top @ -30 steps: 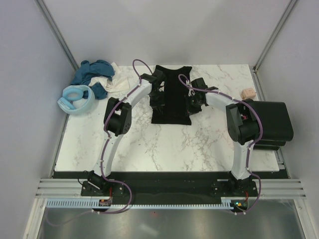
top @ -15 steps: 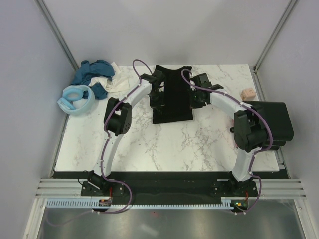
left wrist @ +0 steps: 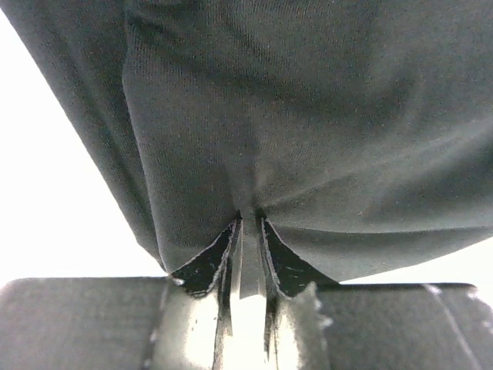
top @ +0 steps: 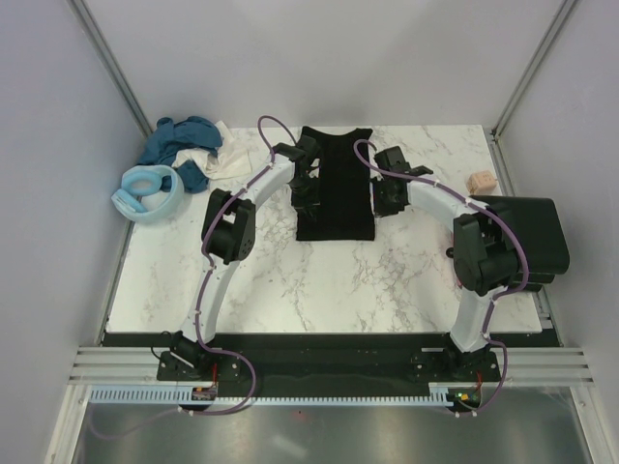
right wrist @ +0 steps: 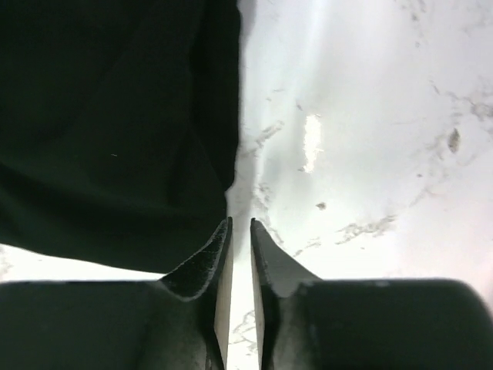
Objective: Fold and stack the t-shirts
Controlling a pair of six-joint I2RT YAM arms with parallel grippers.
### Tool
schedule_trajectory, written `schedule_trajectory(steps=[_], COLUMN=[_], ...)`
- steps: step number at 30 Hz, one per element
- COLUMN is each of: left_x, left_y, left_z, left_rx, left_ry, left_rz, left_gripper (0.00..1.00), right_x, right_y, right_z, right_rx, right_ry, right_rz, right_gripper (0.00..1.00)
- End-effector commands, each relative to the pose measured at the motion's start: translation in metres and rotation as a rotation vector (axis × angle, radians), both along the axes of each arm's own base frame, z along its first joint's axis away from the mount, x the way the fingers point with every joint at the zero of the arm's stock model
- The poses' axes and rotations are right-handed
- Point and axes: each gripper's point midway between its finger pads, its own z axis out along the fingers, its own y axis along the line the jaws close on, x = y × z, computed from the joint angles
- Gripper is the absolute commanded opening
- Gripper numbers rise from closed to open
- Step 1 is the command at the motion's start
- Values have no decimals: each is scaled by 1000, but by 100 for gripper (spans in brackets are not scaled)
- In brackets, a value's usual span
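Black shirt (top: 335, 184) lies far-centre on the table (top: 290, 280), sides folded into a strip; I judge the crosswise fold undone. My left gripper (left wrist: 248, 220) rests slightly open on its left side; my right gripper (right wrist: 240, 223) sits slack beside it. Crumpled shirts (top: 184, 145) far left, black stack (top: 530, 232) right.

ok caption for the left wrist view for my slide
left hand resting slightly open on the black t-shirt, cloth creased at the fingertips

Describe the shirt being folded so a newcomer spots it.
On the marble table, look at the middle of the far side. The black t-shirt lies there as a narrow strip, unlike the blue-and-white heap far left and the dark stack right.
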Motion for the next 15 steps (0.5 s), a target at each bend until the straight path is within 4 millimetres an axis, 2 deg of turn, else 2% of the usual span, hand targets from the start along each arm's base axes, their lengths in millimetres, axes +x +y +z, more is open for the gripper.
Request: schedule_trajectory(steps=[1, 4, 6, 8, 11, 15], left_x=[0, 8, 14, 22, 31, 40], left_y=[8, 4, 0, -3, -6, -9], left_z=[-15, 4, 22, 32, 46, 47], left_rx=[47, 15, -11, -31, -57, -82], left_ry=[14, -34, -77, -117, -161, -180], left_rz=[-20, -16, -5, 4, 22, 36], left_gripper=[22, 23, 23, 24, 25, 25], right_x=[-10, -7, 0, 10, 25, 46], right_y=[-27, -33, -36, -30, -11, 20], right_z=[1, 17, 31, 42, 49, 38], right_rx=[-88, -77, -50, -9, 65, 163], right_ry=[7, -41, -86, -120, -138, -112], right_rz=[-61, -81, -90, -79, -25, 39], right_gripper=[28, 37, 37, 37, 38, 38])
